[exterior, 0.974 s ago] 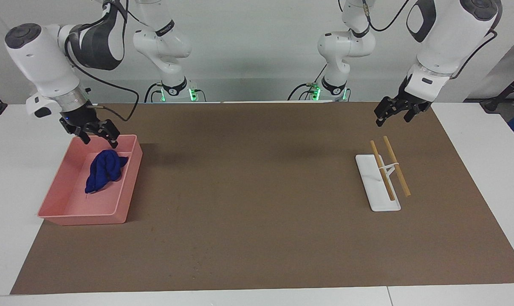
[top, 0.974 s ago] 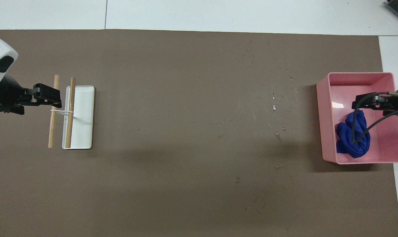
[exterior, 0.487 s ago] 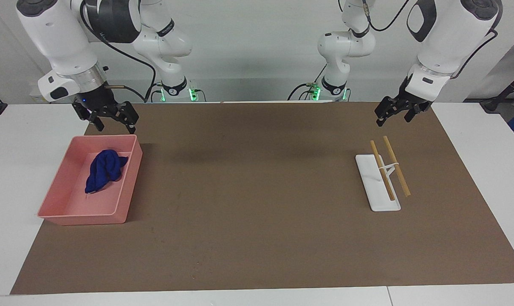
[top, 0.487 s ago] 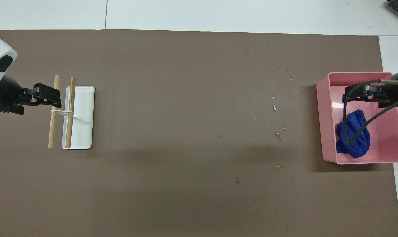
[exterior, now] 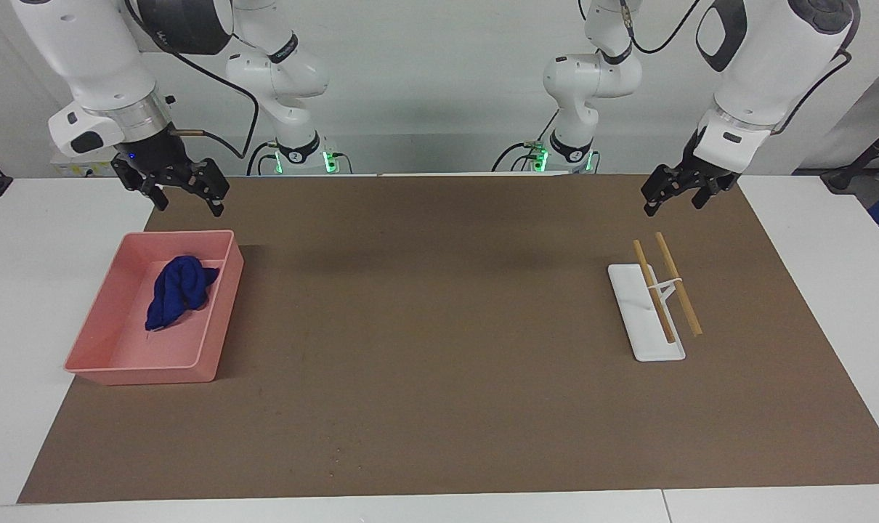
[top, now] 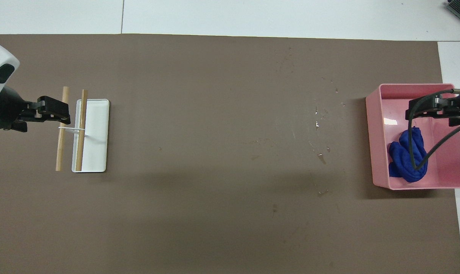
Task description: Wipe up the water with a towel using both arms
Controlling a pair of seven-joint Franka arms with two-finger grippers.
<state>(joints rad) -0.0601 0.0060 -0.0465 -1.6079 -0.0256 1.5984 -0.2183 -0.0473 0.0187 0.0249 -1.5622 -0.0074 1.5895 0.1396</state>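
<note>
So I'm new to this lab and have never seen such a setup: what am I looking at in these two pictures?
Two white robot arms stand at a table covered by a brown mat. One picture is taken from across the table, facing the robots; the other looks down from above their own end.

Each arm ends in a black claw. The right claw hangs open in the air by the pink tray, holding nothing. The left claw hangs open over the mat near the white stand with two wooden sticks, also empty.

The blue towel lies bunched in the tray. Small water droplets glisten on the mat beside the tray.
</note>
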